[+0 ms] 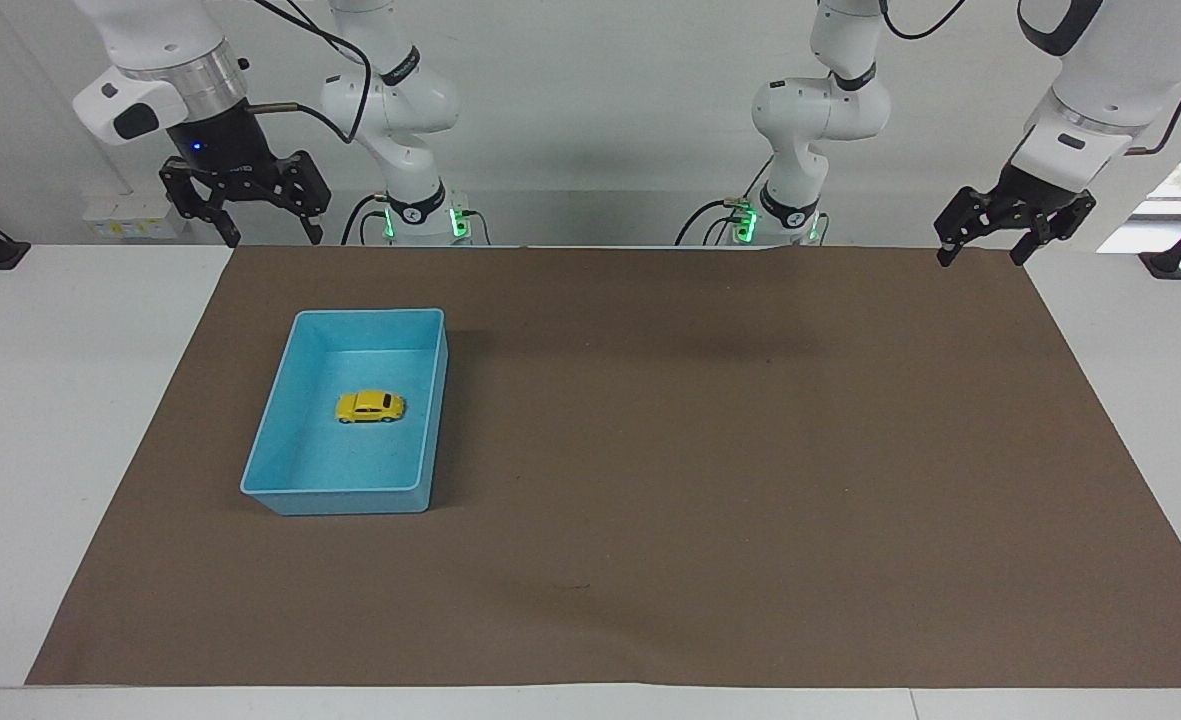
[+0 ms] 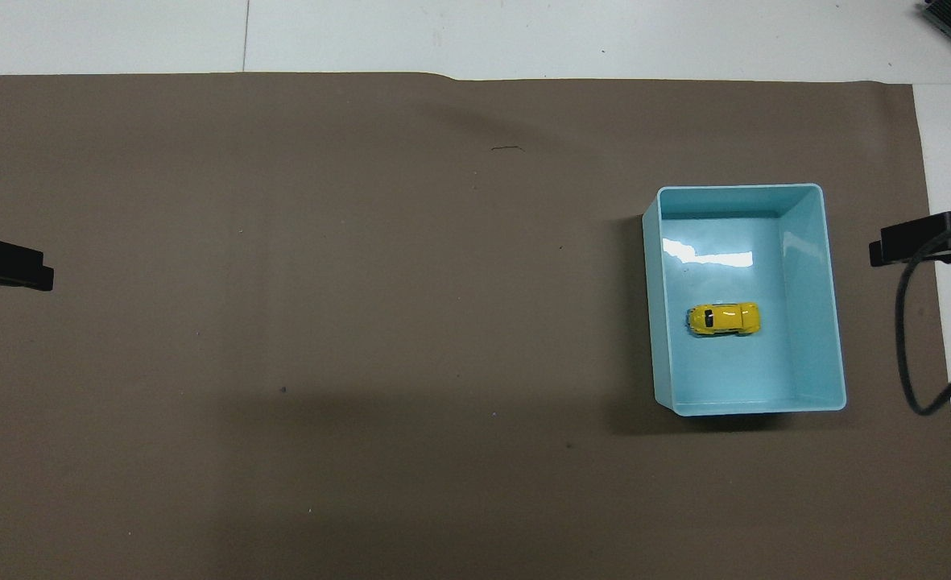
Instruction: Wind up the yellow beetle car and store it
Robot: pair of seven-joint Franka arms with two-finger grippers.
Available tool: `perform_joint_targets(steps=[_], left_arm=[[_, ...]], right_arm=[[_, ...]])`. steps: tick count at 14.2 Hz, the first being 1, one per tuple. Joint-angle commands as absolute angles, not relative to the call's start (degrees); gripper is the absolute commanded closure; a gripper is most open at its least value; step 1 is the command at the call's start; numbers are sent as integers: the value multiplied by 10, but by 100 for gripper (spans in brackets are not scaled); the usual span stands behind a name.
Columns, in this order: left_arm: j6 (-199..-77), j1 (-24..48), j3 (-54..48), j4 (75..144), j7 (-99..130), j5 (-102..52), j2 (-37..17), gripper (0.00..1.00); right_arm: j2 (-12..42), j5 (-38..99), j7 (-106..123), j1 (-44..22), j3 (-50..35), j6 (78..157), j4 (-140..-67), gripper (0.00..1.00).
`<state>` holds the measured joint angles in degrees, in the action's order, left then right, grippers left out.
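Car (image 1: 370, 406) and bin (image 1: 288, 443) sit together toward the right arm's end of the table: the small yellow beetle car rests on its wheels on the floor of the light blue bin, about in the middle, clear of all four walls, lying crosswise to the bin's long sides. In the overhead view the car (image 2: 724, 319) shows its dark window and the bin (image 2: 813, 314) shows a bright glare on its floor, farther from the robots than the car. The bin stands on a brown mat (image 1: 710, 480) that covers most of the white table (image 1: 60, 420). The right gripper (image 1: 242, 203) hangs in the air by the middle of the mat's edge at the right arm's end, well apart from the bin, its two fingers spread wide and holding nothing. The left gripper (image 1: 1013, 222) hangs by the middle of the mat's edge at the left arm's end, well apart from the bin and the car, its fingers also spread apart and empty. From overhead only the dark tips show, the right gripper (image 2: 918, 242) at one edge of the mat with a black cable (image 2: 914, 338) looping below it, the left gripper (image 2: 8, 264) at the other edge.
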<state>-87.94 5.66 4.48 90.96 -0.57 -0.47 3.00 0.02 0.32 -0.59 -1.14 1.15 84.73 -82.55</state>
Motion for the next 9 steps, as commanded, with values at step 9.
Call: perform_joint_targets(steps=[9], left_arm=[[-867,48,40,896,-3,-11,25,0]], right_arm=[[-1,-3,-18,-9,-2,824,-817,0]])
